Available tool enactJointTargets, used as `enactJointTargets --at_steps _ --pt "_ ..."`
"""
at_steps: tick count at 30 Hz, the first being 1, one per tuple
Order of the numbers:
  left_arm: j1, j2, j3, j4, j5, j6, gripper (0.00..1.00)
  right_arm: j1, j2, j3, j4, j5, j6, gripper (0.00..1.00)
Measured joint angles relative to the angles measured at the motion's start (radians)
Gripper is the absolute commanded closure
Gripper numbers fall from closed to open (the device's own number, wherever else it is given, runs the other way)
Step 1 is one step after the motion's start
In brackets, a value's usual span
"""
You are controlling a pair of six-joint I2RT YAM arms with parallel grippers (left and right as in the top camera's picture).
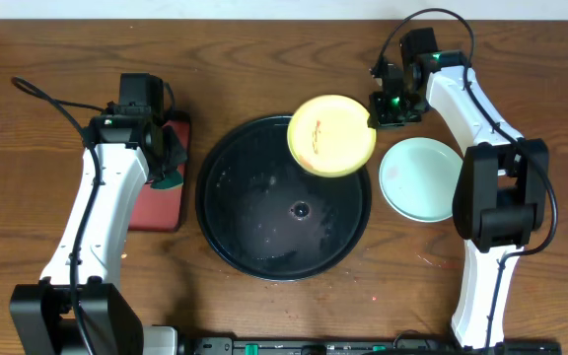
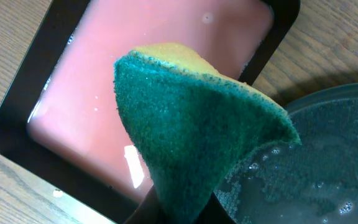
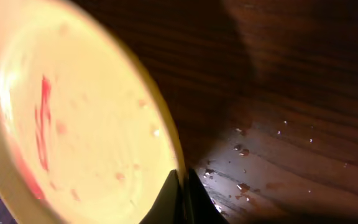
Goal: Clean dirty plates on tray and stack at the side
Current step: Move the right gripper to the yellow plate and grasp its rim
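The yellow plate (image 1: 330, 135) with reddish smears hangs tilted over the back right rim of the big black tray (image 1: 235, 212). My right gripper (image 1: 375, 110) is shut on its rim; the right wrist view shows the plate (image 3: 86, 124) pinched between the fingers (image 3: 182, 186). A pale blue-white plate (image 1: 420, 178) lies on the table to the right of the tray; I cannot tell if it is a single plate or a stack. My left gripper (image 1: 169, 170) is shut on a green and yellow sponge (image 2: 191, 118), held over the pink tray's right end beside the black tray (image 2: 328, 162).
The pink rectangular dark-rimmed tray (image 1: 156, 202) lies left of the black tray, under my left arm; it fills much of the left wrist view (image 2: 104, 93). The black tray is wet with droplets. Water drops (image 3: 241, 149) lie on the wooden table by the yellow plate.
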Motion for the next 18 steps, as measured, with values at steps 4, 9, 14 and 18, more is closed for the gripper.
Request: enactJointTargets --at_steps 4,9,14,18 --pt "0.000 0.000 0.000 0.001 0.000 0.000 0.93 0.004 0.000 0.000 -0.032 -0.024 0.016 0.99" --pt "0.000 0.000 0.000 0.001 0.000 0.000 0.93 0.038 0.000 0.000 -0.070 -0.035 0.039 0.99" --pt "0.000 0.000 0.000 0.001 0.000 0.000 0.92 0.121 -0.014 0.000 -0.121 -0.039 0.066 0.99" --pt "0.000 0.000 0.000 0.001 0.000 0.000 0.92 0.191 -0.036 0.000 -0.182 -0.033 0.078 0.99"
